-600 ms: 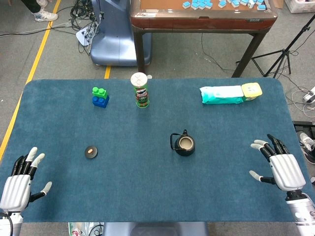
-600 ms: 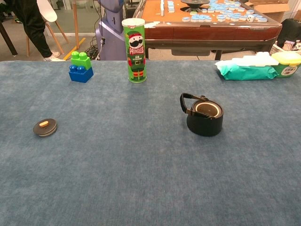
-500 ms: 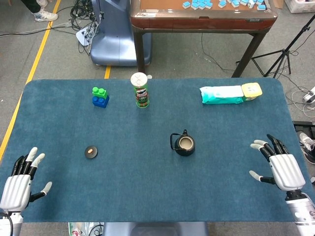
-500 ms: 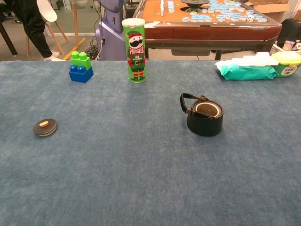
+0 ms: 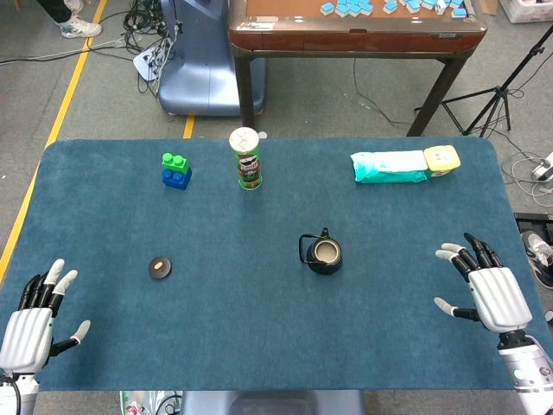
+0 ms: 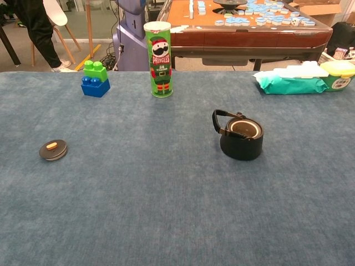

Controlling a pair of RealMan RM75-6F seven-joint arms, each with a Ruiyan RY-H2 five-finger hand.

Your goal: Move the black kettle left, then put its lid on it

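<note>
Black kettle (image 5: 324, 254) mid-table, lidless; lid (image 5: 159, 267) well left. Right hand (image 5: 486, 292) nearer kettle — kettle lies to its left, slightly farther. Both it and left hand (image 5: 34, 322) spread, empty.

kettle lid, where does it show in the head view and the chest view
Head view: the kettle lid lies flat on the blue cloth, left of centre, well left of the black kettle.
Chest view: the lid lies near the left edge, at mid height.
Shared landmark: the Pringles can stands behind and to the right of it.
</note>
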